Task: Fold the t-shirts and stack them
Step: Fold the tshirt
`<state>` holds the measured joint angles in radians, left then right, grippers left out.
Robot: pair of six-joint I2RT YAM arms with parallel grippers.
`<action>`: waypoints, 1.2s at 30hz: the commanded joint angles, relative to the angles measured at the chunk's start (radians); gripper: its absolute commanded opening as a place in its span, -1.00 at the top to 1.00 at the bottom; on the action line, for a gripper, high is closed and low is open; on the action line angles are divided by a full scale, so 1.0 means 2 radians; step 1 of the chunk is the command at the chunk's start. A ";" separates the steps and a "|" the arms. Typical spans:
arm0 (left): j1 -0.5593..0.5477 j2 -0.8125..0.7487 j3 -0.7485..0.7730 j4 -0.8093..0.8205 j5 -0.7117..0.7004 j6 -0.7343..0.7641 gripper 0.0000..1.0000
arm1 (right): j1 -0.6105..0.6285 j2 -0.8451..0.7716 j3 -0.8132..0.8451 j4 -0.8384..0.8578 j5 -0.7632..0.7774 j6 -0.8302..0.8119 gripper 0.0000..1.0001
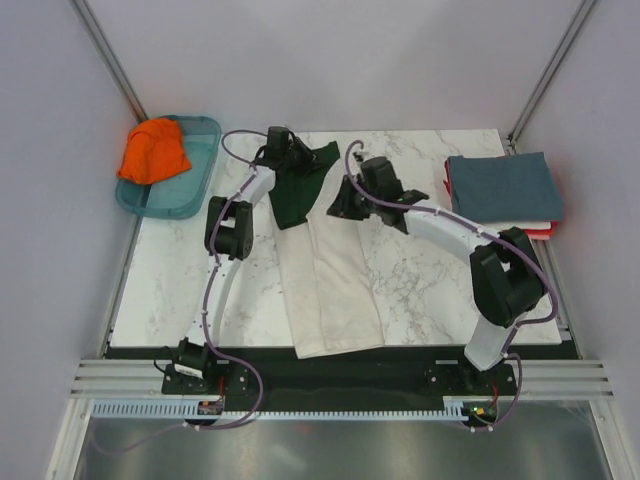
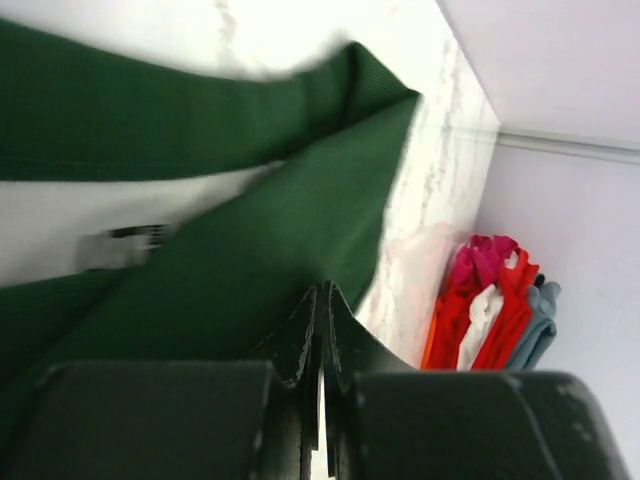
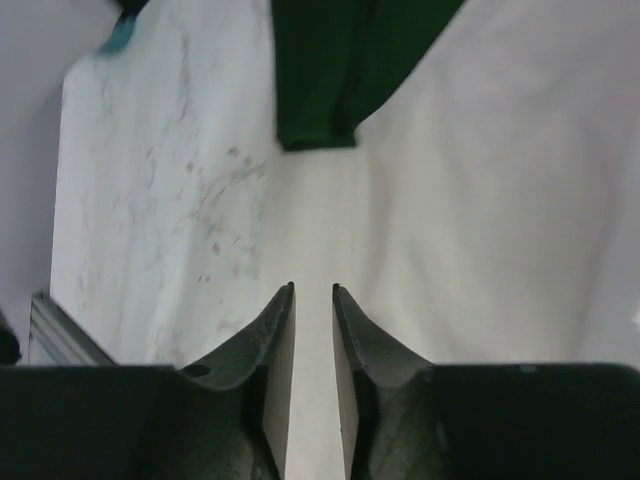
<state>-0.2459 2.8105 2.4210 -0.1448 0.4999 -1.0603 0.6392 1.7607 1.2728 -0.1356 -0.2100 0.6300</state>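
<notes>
Seen from above, the left arm's wrist hides the collar end of the cream t-shirt (image 1: 335, 280), and the right gripper's fingertips are in plain view. In the left wrist view the left gripper (image 2: 321, 300) has its fingers pressed together at the edge of a dark green sleeve (image 2: 250, 250). Whether any cloth is pinched between them cannot be told. The small black print (image 2: 125, 243) on the cream chest is only a blur there.

The right gripper (image 3: 312, 292) stands with a narrow gap between its fingers and nothing in it, well above the cream cloth.

The cream t-shirt lies as a long strip from the far middle of the tabletop (image 1: 430, 290) to its near edge. At the far right edge sits a folded stack: a slate-blue t-shirt (image 1: 503, 185) on top, with only the rims of white and red layers (image 1: 540, 232) showing beneath. An orange t-shirt (image 1: 153, 150) is bunched in a teal tray (image 1: 180, 200) at the far left corner.

The tabletop is white marble-patterned, with plain pale walls on three sides.
</notes>
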 commanded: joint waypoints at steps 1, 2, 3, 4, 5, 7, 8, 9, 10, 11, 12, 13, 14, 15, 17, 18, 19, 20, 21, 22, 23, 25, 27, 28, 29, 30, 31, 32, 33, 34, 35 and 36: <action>-0.020 0.001 0.008 0.070 0.005 -0.049 0.95 | -0.061 0.012 0.019 -0.007 -0.014 -0.022 0.32; -0.021 -0.001 0.011 0.069 0.009 -0.050 0.95 | -0.085 0.021 0.032 -0.007 -0.015 -0.024 0.27; -0.024 -0.005 0.014 0.071 0.012 -0.050 0.89 | -0.098 0.033 0.042 -0.007 -0.017 -0.024 0.23; -0.024 -0.009 0.017 0.085 0.017 -0.050 0.82 | -0.109 0.059 0.051 -0.007 -0.031 -0.026 0.22; -0.024 -0.012 0.020 0.088 0.021 -0.048 0.76 | -0.131 0.072 0.073 -0.003 -0.038 -0.025 0.21; -0.024 -0.031 0.021 0.096 0.030 -0.044 0.57 | -0.158 0.115 0.112 -0.002 -0.051 -0.024 0.20; -0.024 -0.041 0.019 0.095 0.032 -0.036 0.48 | -0.164 0.130 0.127 0.001 -0.070 -0.025 0.19; -0.023 -0.050 0.016 0.095 0.035 -0.030 0.44 | -0.170 0.146 0.143 0.000 -0.078 -0.026 0.17; -0.021 -0.078 0.000 0.094 0.044 -0.022 0.42 | -0.177 0.176 0.174 0.000 -0.084 -0.024 0.14; -0.019 -0.095 -0.015 0.092 0.047 -0.009 0.36 | -0.181 0.193 0.190 0.000 -0.103 -0.023 0.10; -0.016 -0.114 -0.035 0.092 0.048 -0.003 0.34 | -0.185 0.207 0.206 0.000 -0.109 -0.019 0.08; -0.014 -0.160 -0.057 0.091 0.051 0.004 0.30 | -0.191 0.234 0.231 0.000 -0.115 -0.017 0.05; -0.010 -0.181 -0.107 0.091 0.048 0.018 0.26 | -0.194 0.245 0.243 0.000 -0.120 -0.013 0.03; -0.004 -0.206 -0.133 0.091 0.048 0.024 0.24 | -0.195 0.259 0.256 0.001 -0.124 -0.012 0.01; 0.004 -0.268 -0.200 0.091 0.066 0.048 0.21 | -0.201 0.298 0.297 0.002 -0.137 -0.002 -0.02; 0.009 -0.287 -0.222 0.091 0.068 0.055 0.16 | -0.202 0.312 0.311 0.003 -0.151 0.002 -0.04; 0.011 -0.306 -0.244 0.090 0.065 0.060 0.14 | -0.205 0.339 0.340 0.003 -0.156 0.008 -0.04; 0.012 -0.327 -0.286 0.090 0.062 0.074 0.12 | -0.205 0.353 0.354 0.005 -0.163 0.014 -0.05; 0.014 -0.363 -0.308 0.090 0.061 0.084 0.10 | -0.204 0.367 0.367 0.006 -0.170 0.027 -0.05; 0.015 -0.383 -0.328 0.086 0.056 0.091 0.09 | -0.205 0.390 0.386 0.019 -0.186 0.035 -0.05; 0.016 -0.401 -0.369 0.083 0.053 0.107 0.08 | -0.204 0.399 0.391 0.030 -0.194 0.045 -0.05; 0.017 -0.449 -0.410 0.075 0.048 0.123 0.08 | -0.205 0.423 0.402 0.055 -0.206 0.072 -0.06; 0.018 -0.481 -0.468 0.075 0.038 0.146 0.08 | -0.205 0.438 0.414 0.061 -0.209 0.084 -0.05; 0.017 -0.508 -0.488 0.062 0.030 0.152 0.08 | -0.205 0.451 0.423 0.064 -0.215 0.094 -0.04; 0.018 -0.525 -0.528 0.060 0.024 0.163 0.08 | -0.205 0.457 0.427 0.075 -0.219 0.101 -0.04; 0.019 -0.538 -0.548 0.059 0.019 0.167 0.08 | -0.205 0.463 0.428 0.083 -0.222 0.108 -0.01; 0.020 -0.567 -0.568 0.057 0.012 0.170 0.07 | -0.203 0.471 0.431 0.095 -0.225 0.120 0.03; 0.021 -0.582 -0.603 0.048 0.011 0.170 0.07 | -0.204 0.475 0.434 0.097 -0.226 0.122 0.06; 0.021 -0.597 -0.623 0.048 0.012 0.170 0.06 | -0.204 0.479 0.435 0.098 -0.226 0.125 0.16; 0.019 -0.614 -0.643 0.049 0.009 0.170 0.06 | -0.205 0.484 0.436 0.102 -0.223 0.126 0.22; 0.019 -0.644 -0.682 0.053 0.006 0.168 0.06 | -0.205 0.486 0.435 0.104 -0.216 0.130 0.29; 0.019 -0.660 -0.702 0.054 0.004 0.168 0.06 | -0.204 0.489 0.435 0.108 -0.213 0.134 0.46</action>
<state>-0.2081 1.6165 1.1114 -0.0292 0.5343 -0.7849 0.2268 2.6858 2.1201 0.0612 -0.6498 0.8608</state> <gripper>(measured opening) 0.469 0.322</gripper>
